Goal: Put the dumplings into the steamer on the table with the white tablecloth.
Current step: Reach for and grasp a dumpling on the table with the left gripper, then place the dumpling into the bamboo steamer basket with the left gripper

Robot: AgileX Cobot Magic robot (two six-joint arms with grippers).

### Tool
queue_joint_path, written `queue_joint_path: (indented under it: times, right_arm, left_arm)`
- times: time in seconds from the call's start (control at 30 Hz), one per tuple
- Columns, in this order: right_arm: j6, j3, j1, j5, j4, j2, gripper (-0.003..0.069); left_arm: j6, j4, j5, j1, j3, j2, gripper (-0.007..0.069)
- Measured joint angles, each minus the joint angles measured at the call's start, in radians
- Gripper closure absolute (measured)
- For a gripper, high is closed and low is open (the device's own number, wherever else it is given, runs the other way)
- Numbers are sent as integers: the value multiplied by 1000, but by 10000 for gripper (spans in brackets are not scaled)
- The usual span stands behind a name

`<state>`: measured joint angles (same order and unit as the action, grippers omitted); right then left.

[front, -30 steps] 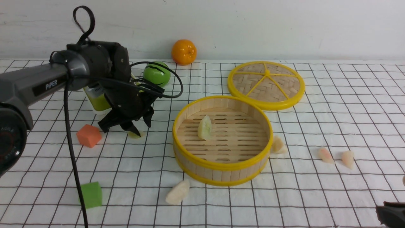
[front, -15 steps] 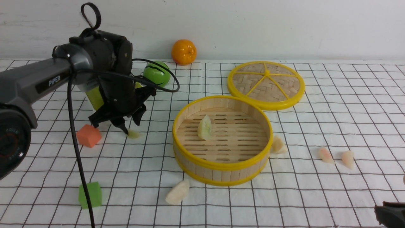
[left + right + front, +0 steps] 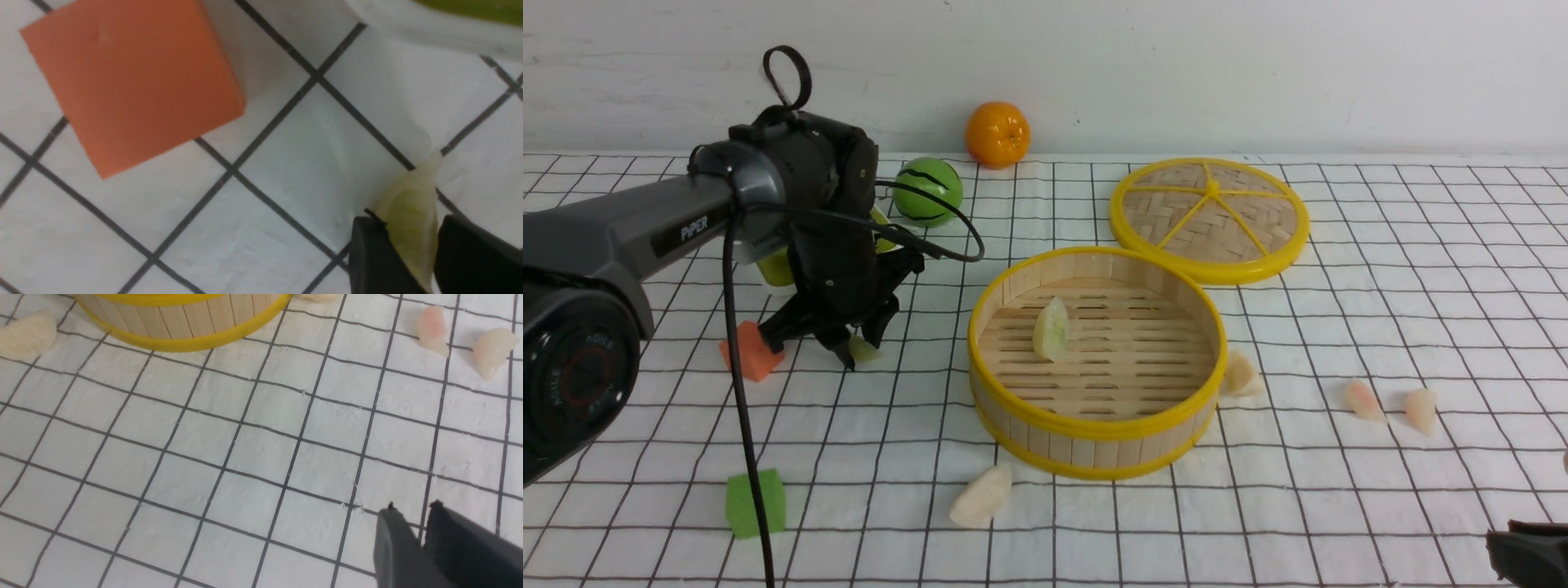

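The steamer (image 3: 1094, 429) stands mid-table on the white tablecloth (image 3: 1339, 506) with one pale green dumpling (image 3: 1052, 328) upright inside. My left gripper (image 3: 851, 356) is down on the cloth left of the steamer, part open around a second pale green dumpling (image 3: 863, 349); in the left wrist view that dumpling (image 3: 408, 212) lies between both fingers of the gripper (image 3: 404, 245). Whitish dumplings lie in front of the steamer (image 3: 983, 496) and at its right wall (image 3: 1240, 373). Two pinkish dumplings (image 3: 1362, 400) (image 3: 1421, 408) lie further right. My right gripper (image 3: 412, 510) hovers part open and empty over bare cloth at the near right.
An orange cube (image 3: 752, 353) sits just left of the left gripper. A green cube (image 3: 757, 502) lies near the front left. The woven lid (image 3: 1210, 219) lies behind the steamer. A green ball (image 3: 928, 190), an orange (image 3: 997, 134) and a yellow-green container (image 3: 776, 268) stand at the back left.
The left arm has swung its wrist slightly rightward and downward, and its fingers have come down around the pale green dumpling on the cloth. The right gripper has stayed put.
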<state>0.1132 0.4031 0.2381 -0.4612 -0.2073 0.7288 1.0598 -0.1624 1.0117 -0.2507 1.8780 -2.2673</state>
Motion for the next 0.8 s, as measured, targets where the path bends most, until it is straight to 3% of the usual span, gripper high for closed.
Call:
queue_joint_path:
  times: [0.07, 0.2, 0.4, 0.5, 0.53, 0.7, 0.8]
  right_arm:
    - [0, 0, 0, 0, -2, 0, 534]
    - [0, 0, 0, -1, -4, 0, 534]
    - [0, 0, 0, -4, -8, 0, 529]
    - [0, 0, 0, -8, -8, 0, 526]
    - [0, 0, 0, -8, -7, 0, 524]
    - [0, 0, 0, -8, -7, 0, 522]
    - [0, 0, 0, -7, -7, 0, 519]
  left_arm:
    - [-5, -14, 1, 0, 0, 0, 489]
    - [-51, -14, 6, 0, 0, 0, 494]
    - [-374, 93, 25, 0, 12, 36, 494]
    - [-524, 199, 54, 0, 37, 80, 494]
    - [-638, 295, 81, -1, 69, 114, 494]
    - [-801, 463, 149, -67, 169, 159, 494]
    - [-816, 430, 136, -170, 215, 151, 494]
